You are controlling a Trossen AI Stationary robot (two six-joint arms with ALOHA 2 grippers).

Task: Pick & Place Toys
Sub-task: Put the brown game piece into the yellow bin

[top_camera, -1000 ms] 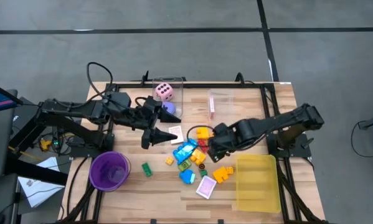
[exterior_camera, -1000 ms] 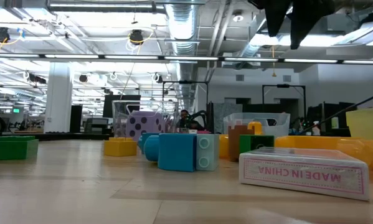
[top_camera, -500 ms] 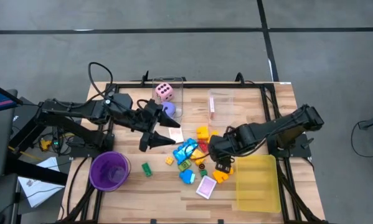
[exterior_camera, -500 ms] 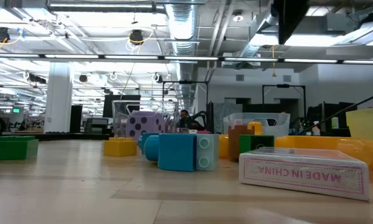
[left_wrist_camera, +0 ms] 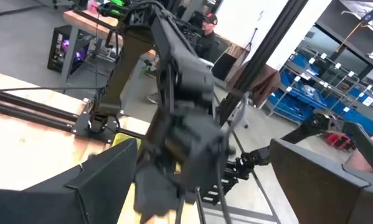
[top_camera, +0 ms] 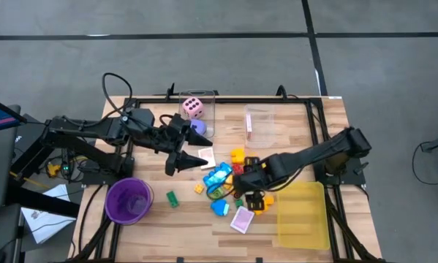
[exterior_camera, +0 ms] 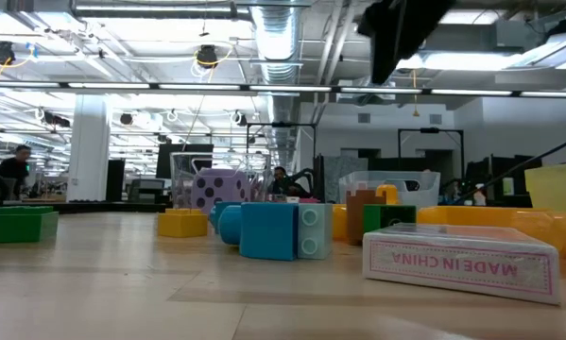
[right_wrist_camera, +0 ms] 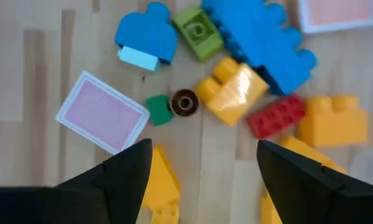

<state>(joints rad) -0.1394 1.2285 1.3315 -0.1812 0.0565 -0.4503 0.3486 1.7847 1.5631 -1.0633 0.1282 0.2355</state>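
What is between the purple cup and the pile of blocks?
In the high view, one small green block lies alone on the table between the purple cup and the pile.

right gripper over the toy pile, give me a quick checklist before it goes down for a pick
1. Right gripper open: ok, nothing between its fingers.
2. Positioned over the toys: ok, above the pile beside the yellow tray.
3. Single clear target: not ok; small green block, brown ring and yellow block sit crowded together.
4. Pink card out of the way: cannot tell, it lies close to one finger.
5. Left gripper clear: ok, open, off to the pile's side.
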